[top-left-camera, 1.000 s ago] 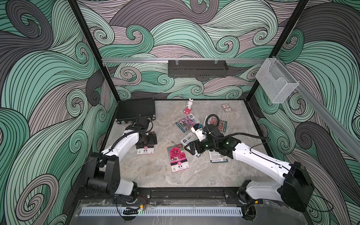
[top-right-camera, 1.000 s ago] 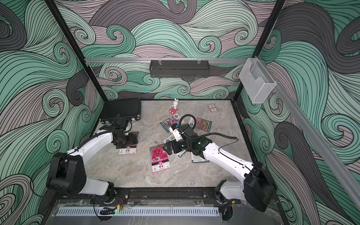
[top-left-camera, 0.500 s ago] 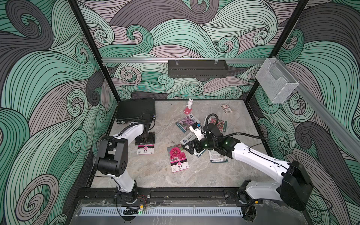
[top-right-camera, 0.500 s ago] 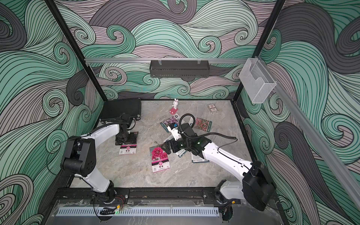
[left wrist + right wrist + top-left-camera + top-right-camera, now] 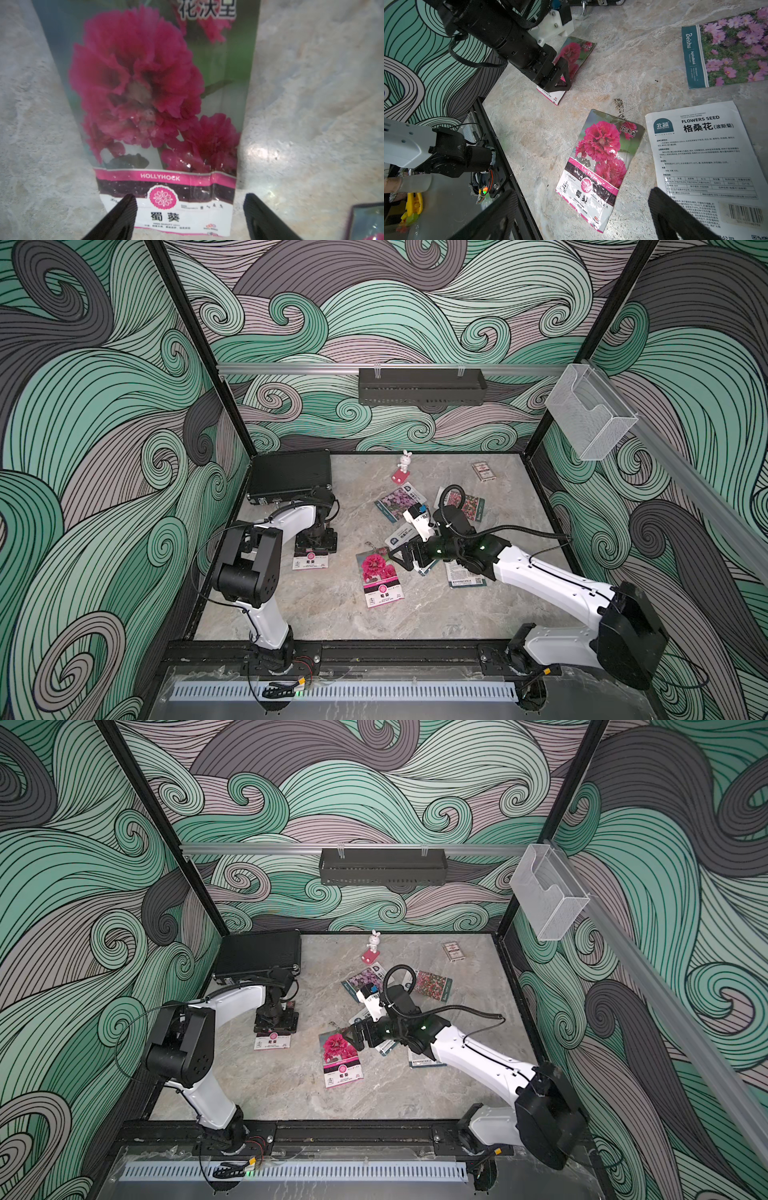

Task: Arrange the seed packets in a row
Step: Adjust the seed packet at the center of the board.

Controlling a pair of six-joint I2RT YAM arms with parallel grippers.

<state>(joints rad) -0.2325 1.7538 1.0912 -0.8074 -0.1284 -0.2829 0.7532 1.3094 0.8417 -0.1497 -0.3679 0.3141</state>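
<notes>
My left gripper (image 5: 190,207) stands open, pointing down over the lower end of a magenta hollyhock seed packet (image 5: 158,93) that lies flat at the left (image 5: 309,562); one finger overlaps its corner, the other is just off its edge. My right gripper (image 5: 581,207) hangs open above a second magenta packet (image 5: 600,166) in the middle (image 5: 380,576), holding nothing. A white-backed packet (image 5: 704,153) lies beside it. A purple-pink packet (image 5: 397,502) and a red-pink packet (image 5: 467,504) lie further back. Another white-backed packet (image 5: 463,574) lies partly under the right arm.
A black case (image 5: 291,477) sits in the back left corner. A white rabbit figurine (image 5: 404,466) and a small card box (image 5: 482,471) stand near the back wall. A black shelf (image 5: 419,385) and a clear holder (image 5: 590,414) hang on the walls.
The left arm's elbow has swung up and forward while its gripper stayed over the left packet, jaws narrowing slightly. The right gripper crept a little toward the middle magenta packet.
</notes>
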